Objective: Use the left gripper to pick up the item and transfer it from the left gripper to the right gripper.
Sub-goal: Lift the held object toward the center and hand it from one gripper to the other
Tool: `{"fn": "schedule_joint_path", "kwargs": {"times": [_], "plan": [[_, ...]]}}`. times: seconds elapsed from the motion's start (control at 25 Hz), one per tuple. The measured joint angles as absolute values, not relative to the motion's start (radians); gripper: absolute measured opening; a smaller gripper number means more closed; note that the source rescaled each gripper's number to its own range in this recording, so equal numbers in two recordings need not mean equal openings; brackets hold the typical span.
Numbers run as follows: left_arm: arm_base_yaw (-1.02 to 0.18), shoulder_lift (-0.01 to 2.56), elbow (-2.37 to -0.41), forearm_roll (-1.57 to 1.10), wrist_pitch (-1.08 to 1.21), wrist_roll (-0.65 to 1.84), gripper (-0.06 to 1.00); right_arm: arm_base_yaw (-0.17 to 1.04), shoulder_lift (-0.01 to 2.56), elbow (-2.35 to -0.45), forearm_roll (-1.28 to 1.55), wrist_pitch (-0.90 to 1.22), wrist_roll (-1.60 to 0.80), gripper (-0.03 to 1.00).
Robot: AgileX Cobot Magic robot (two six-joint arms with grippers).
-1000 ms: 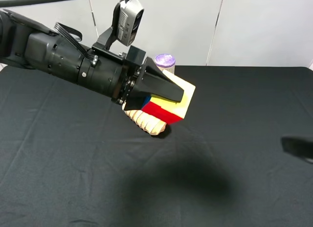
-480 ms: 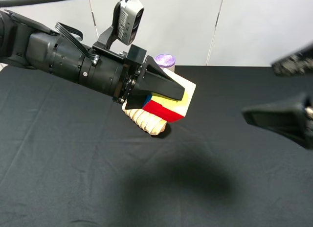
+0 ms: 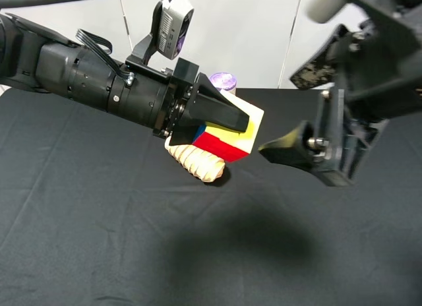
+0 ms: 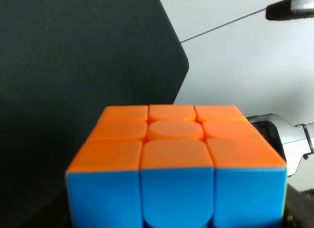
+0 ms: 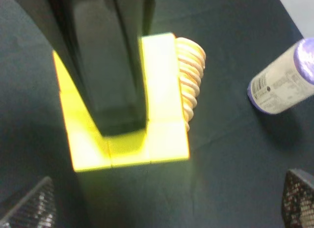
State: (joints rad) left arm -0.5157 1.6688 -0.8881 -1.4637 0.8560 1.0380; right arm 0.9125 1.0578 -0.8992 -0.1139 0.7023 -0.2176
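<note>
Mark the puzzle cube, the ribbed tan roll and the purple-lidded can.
puzzle cube [image 3: 217,148], exterior high view, on its red face.
ribbed tan roll [image 3: 198,165], exterior high view, on its ribbed side.
purple-lidded can [image 5: 279,85], right wrist view, on its labelled side wall.

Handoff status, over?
Left gripper shut on cube, held aloft. Right gripper open, facing cube, not gripping. Roll and can beyond, not between them.

Cube [image 3: 231,142] left of right hand [image 3: 279,115]
</note>
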Motion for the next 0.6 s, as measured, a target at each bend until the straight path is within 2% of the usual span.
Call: {"fn": "schedule_joint_path", "kwargs": {"times": [0.6], "plan": [[-0.516, 1.669, -0.888, -1.464, 0.842, 1.038, 0.00, 1.003, 1.183, -0.953, -0.146, 0.627, -0.191, 1.00]]}}
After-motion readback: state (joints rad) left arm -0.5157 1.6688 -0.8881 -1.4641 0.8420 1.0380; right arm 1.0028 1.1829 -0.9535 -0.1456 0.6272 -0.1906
